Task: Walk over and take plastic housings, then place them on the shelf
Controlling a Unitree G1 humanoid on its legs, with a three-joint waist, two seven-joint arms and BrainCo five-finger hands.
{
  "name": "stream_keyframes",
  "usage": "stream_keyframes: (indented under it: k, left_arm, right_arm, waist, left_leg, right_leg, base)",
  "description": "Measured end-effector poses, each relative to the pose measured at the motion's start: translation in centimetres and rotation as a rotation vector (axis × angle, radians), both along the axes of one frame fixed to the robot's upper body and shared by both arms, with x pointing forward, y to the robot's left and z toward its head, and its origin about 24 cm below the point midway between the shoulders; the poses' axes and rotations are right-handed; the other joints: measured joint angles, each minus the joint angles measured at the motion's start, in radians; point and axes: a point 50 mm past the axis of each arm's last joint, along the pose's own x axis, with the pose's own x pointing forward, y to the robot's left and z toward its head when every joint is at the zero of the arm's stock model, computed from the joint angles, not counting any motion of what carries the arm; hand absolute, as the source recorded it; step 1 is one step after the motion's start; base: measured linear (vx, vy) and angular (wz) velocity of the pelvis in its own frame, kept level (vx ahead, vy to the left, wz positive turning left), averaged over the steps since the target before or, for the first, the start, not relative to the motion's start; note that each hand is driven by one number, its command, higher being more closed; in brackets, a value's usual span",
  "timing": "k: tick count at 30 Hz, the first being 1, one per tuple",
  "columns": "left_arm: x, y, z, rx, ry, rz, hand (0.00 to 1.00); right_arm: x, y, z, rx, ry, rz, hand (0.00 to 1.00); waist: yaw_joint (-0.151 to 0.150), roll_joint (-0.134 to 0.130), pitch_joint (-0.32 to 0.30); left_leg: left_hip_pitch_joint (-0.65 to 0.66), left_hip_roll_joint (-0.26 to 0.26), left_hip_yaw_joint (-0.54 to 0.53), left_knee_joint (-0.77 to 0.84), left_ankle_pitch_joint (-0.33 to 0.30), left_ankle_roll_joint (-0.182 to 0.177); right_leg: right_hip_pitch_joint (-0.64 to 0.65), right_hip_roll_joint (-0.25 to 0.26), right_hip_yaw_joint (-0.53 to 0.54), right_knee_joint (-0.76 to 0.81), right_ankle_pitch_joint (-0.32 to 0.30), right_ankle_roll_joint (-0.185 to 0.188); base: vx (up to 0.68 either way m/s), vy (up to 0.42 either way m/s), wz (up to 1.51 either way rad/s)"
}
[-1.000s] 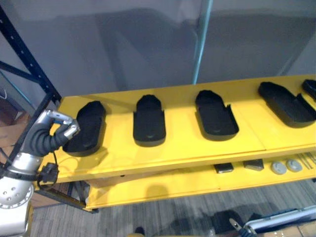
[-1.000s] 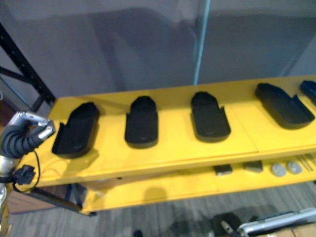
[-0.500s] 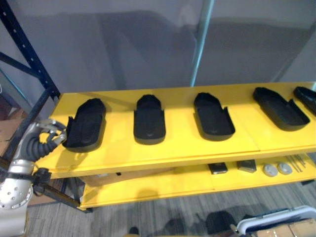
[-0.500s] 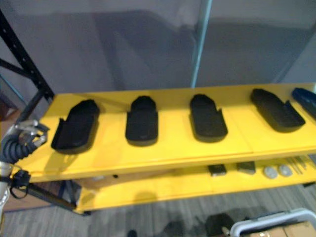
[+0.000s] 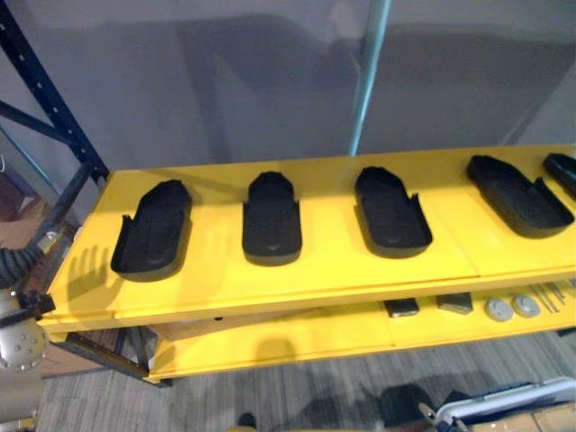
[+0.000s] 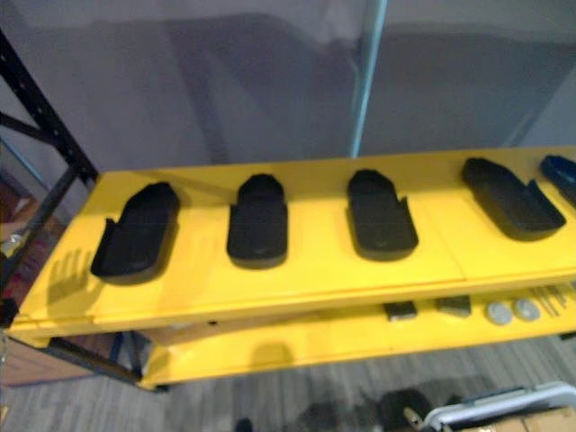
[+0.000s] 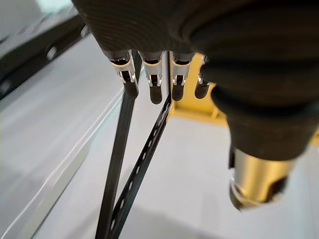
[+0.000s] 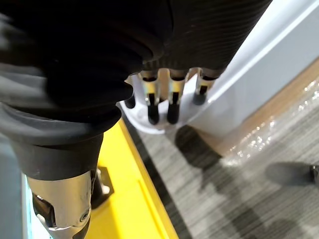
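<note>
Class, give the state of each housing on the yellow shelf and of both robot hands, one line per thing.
Leftmost housing: flat on the top shelf, hollow side up, not held.
Second housing: flat, not held.
Third housing: flat, hollow side up, not held.
Fourth housing: flat, lying aslant, not held.
Fifth housing: flat, cut off by the view's edge.
Left hand: open, empty.
Right hand: open, empty.
</note>
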Motion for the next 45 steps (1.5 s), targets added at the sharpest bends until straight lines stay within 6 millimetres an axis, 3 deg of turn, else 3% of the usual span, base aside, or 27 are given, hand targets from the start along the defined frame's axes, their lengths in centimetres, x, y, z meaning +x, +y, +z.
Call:
stream_keyframes:
  k: [10, 16, 28, 35, 39, 42, 45]
  left_arm:
    - [-0.4, -0.1, -0.5, 0.105, -0.062, 0.046, 0.00]
    - [-1.1, 0.6, -4.5, 0.026, -0.054, 0.160, 0.00]
    - [-1.1, -0.6, -8.2, -0.007, -0.013, 0.183, 0.00]
    - [-1.6, -0.9, -9.8, -0.260, -0.072, 0.207, 0.00]
    - [-0.8, -3.8, -11.3, -0.660, -0.051, -0.088, 0.00]
    - [-0.4, -5.6, -11.6, -0.859, -0.011, -0.327, 0.00]
    - [0.0, -5.9, -11.3, -0.976, 0.001, -0.478, 0.00]
  right_arm:
    - [0.3, 0.1, 0.0, 0.000, -0.006, 0.019, 0.00]
    - [0.3, 0.2, 0.0, 0.003, -0.007, 0.021, 0.00]
    - [0.5, 0.7, 0.0, 0.008, -0.010, 0.044, 0.00]
    - [0.3, 1.0, -0.1, 0.012, -0.001, 0.062, 0.00]
    - [0.5, 1.6, -0.3, 0.022, -0.011, 0.063, 0.00]
    - [0.6, 1.7, -0.3, 0.015, -0.005, 0.087, 0.00]
    - [0.6, 1.7, -0.3, 0.011, -0.003, 0.095, 0.00]
  waist:
    - [-0.001, -0.003, -0.003]
    - [-0.007, -0.007, 0.000]
    - [-0.029, -0.018, 0.006]
    - [-0.042, -0.020, 0.007]
    - [-0.046, -0.024, 0.010]
    - [-0.053, -0.025, 0.012]
    - [-0.054, -0.022, 0.013]
  left_leg:
    - [0.018, -0.001, 0.020, 0.000, -0.014, -0.002]
    - [0.019, -0.001, 0.020, 0.000, -0.016, -0.004]
    - [0.039, 0.000, 0.026, 0.000, -0.018, -0.002]
    - [0.048, 0.000, 0.030, 0.000, -0.023, -0.004]
    - [0.048, 0.000, 0.028, 0.000, -0.024, -0.004]
    - [0.049, 0.000, 0.029, 0.000, -0.024, -0.004]
    - [0.050, 0.000, 0.029, 0.000, -0.024, -0.004]
  right_leg:
    - [0.010, 0.000, 0.021, -0.013, 0.002, 0.001]
    - [0.011, 0.000, 0.021, -0.014, 0.003, 0.001]
    - [0.025, -0.001, 0.029, -0.012, 0.000, -0.002]
    - [0.030, -0.001, 0.033, -0.012, 0.000, -0.003]
    - [0.030, -0.001, 0.032, -0.012, -0.001, -0.004]
    - [0.030, -0.001, 0.032, -0.011, -0.002, -0.005]
    - [0.030, -0.001, 0.032, -0.010, -0.002, -0.005]
  base:
    - [0.01, -0.001, -0.06]
    - [0.01, -0.002, 0.00]
    - [-0.01, 0.000, -0.01]
    - [0.00, 0.000, -0.02]
    - [0.00, 0.000, 0.00]
    - [0.00, 0.000, 0.00]
    - [0.00, 0.000, 0.00]
